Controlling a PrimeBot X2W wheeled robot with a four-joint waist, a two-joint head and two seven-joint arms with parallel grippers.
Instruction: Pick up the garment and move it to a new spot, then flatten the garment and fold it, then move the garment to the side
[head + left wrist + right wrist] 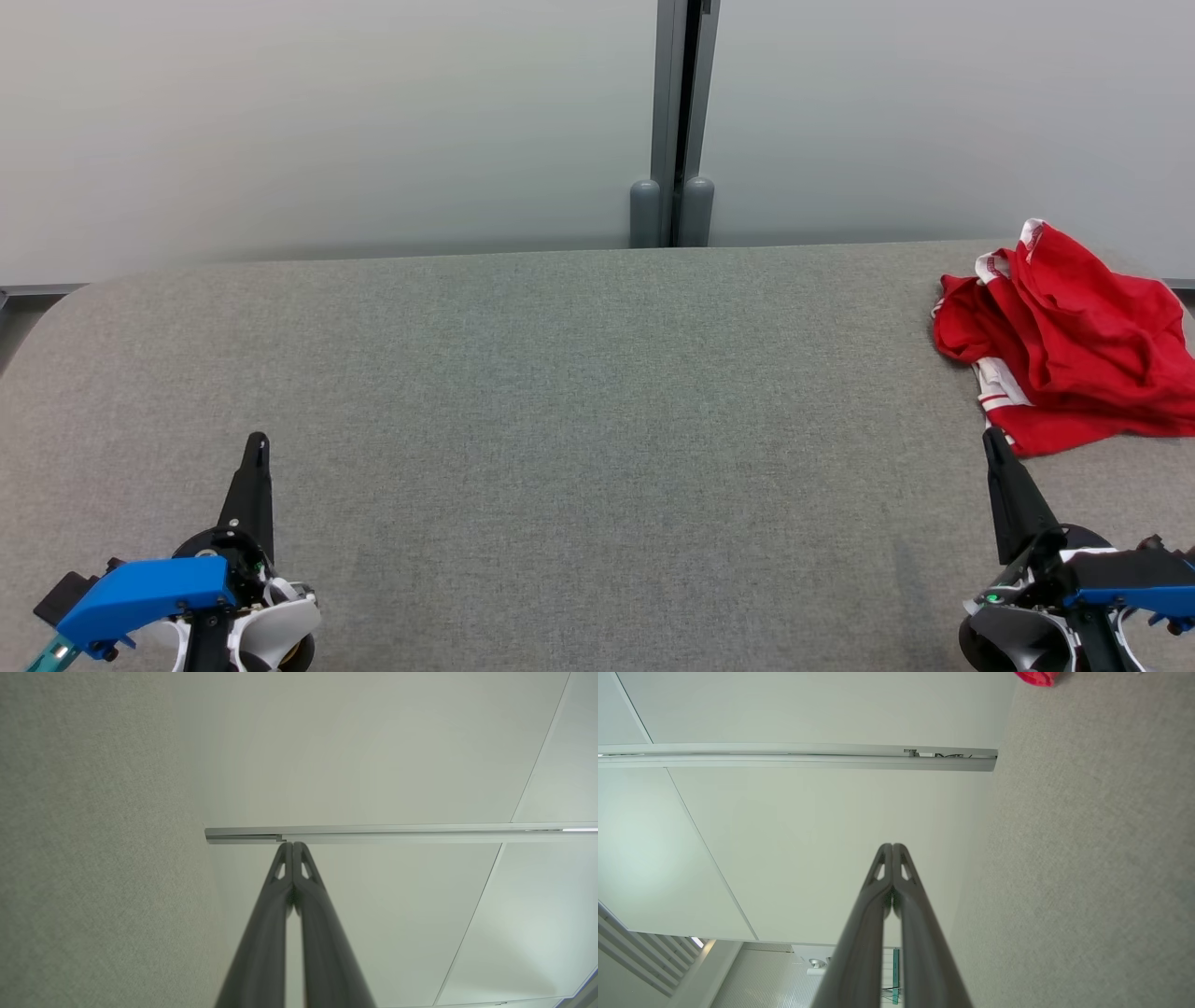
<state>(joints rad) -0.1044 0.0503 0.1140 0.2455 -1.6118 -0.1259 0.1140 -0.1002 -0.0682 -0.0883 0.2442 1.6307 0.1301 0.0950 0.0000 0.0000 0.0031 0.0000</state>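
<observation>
One red garment point(1064, 336) with white striped trim lies crumpled in a loose heap at the far right of the grey fabric tabletop point(579, 392), close to the back edge and running past the picture's right border. Just beside its near hem sits the right claw point(993, 443) — fingers pressed together, gripping nothing; whether the tip touches the cloth I cannot tell. The right wrist view catches a sliver of the red at its top edge. Well across the tabletop, at lower left, the left claw point(258, 446) is likewise closed tight and empty — pointing toward the pale wall point(327, 121), where a grey post point(677, 112) splits the panels.
</observation>
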